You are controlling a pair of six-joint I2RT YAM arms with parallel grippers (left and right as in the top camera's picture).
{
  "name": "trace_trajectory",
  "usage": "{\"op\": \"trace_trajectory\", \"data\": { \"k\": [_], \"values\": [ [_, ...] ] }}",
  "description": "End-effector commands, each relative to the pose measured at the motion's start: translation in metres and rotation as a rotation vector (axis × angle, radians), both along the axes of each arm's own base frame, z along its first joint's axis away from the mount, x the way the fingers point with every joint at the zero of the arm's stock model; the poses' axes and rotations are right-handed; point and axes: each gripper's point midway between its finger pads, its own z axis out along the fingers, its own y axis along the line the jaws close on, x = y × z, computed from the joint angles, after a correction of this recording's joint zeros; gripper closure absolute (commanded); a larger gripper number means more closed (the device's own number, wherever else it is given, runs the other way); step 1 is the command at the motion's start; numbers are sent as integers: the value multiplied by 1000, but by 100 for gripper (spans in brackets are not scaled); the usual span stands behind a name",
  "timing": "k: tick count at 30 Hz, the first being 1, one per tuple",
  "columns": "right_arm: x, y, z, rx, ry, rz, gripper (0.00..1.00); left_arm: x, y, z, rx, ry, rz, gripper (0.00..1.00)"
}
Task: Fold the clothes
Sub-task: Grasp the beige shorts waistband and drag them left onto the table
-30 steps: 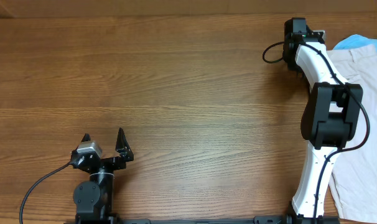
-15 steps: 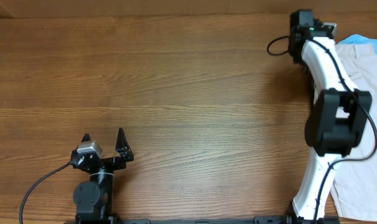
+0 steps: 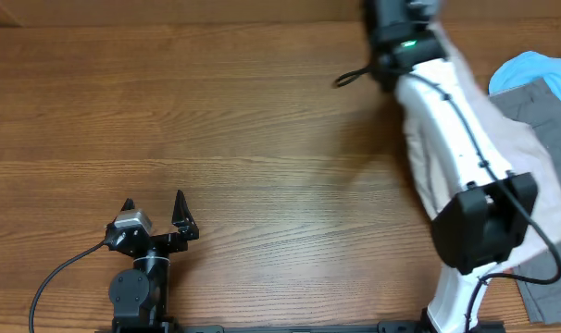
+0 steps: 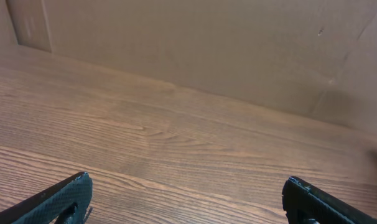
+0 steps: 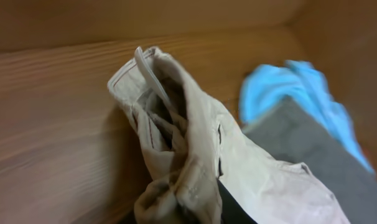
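My right gripper (image 3: 392,20) is at the far edge of the table, shut on a beige garment (image 3: 517,129) that trails back under the arm. In the right wrist view the beige garment (image 5: 188,143) bunches over the right gripper (image 5: 182,211) and hides most of the fingers. A grey garment (image 3: 551,100) and a light blue garment (image 3: 530,69) lie at the far right; the wrist view shows the grey garment (image 5: 307,143) and the blue one (image 5: 288,87) behind the beige cloth. My left gripper (image 3: 155,211) is open and empty near the front left, and shows open over bare wood in its wrist view (image 4: 185,186).
The wooden table (image 3: 243,120) stretches between the two arms. A brown cardboard wall (image 4: 207,43) stands along the far edge. More grey cloth (image 3: 549,282) lies at the front right by the right arm's base.
My right arm has swung left along the far edge, dragging the beige garment off the pile and uncovering the grey garment beneath. The left arm has not moved.
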Motion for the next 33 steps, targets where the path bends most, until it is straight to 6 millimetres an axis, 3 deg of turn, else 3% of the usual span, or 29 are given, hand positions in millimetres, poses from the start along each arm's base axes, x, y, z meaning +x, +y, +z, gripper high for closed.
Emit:
{"op": "trace_trajectory", "data": {
  "k": [1, 4, 10, 12, 16, 20, 25, 33],
  "values": [
    [-3, 78, 18, 145, -57, 173, 79, 0, 0, 1, -5, -9, 3, 0],
    [-13, 142, 7, 299, -50, 278, 79, 0, 0, 1, -5, -9, 3, 0],
    [-27, 239, -25, 502, -19, 399, 79, 0, 0, 1, -5, -10, 3, 0],
    [-37, 279, -37, 621, 23, 468, 79, 0, 0, 1, -5, -9, 3, 0],
    [-58, 336, -49, 760, 65, 554, 79, 0, 0, 1, -5, -9, 3, 0],
    [-85, 376, -53, 820, 107, 633, 79, 0, 0, 1, -5, -9, 3, 0],
    [-112, 409, -48, 841, 110, 710, 78, 0, 0, 1, -5, -9, 3, 0],
    [-124, 424, -44, 857, 126, 774, 72, 0, 0, 1, -5, -9, 3, 0]
  ]
}}
